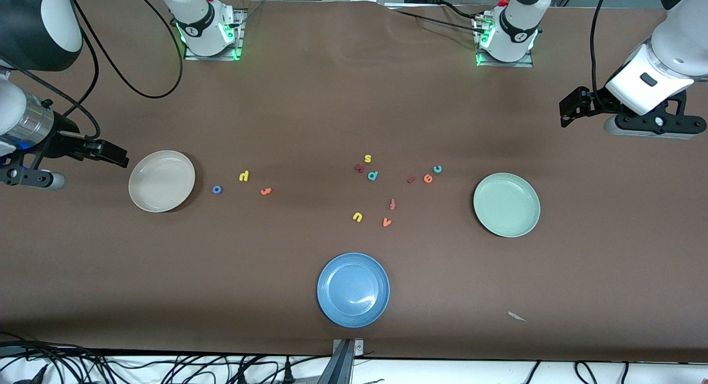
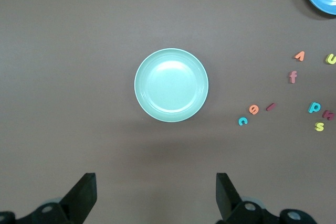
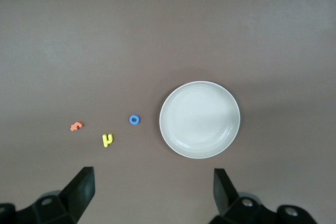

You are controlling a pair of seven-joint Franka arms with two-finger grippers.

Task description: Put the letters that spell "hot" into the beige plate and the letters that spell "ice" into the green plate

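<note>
Plates: beige plate [image 1: 161, 181], green plate [image 1: 506, 204], both bare
Letters: blue o [image 1: 217, 189], teal c [image 1: 437, 169] loose on surface [image 1: 310, 107]
Left end effector [image 2: 155, 198]: open, up over green plate's end
Right end effector [image 3: 152, 195]: open too, by beige plate

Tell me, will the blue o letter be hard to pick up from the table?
Probably somewhat: the blue o looks tiny and lies flat, offering little edge to pinch. It seems light, so a touch may slide it. Lying flat, it should not roll.

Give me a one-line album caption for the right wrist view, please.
Open right gripper hovers above the empty beige plate, with blue o, yellow h and orange t beside it.
</note>
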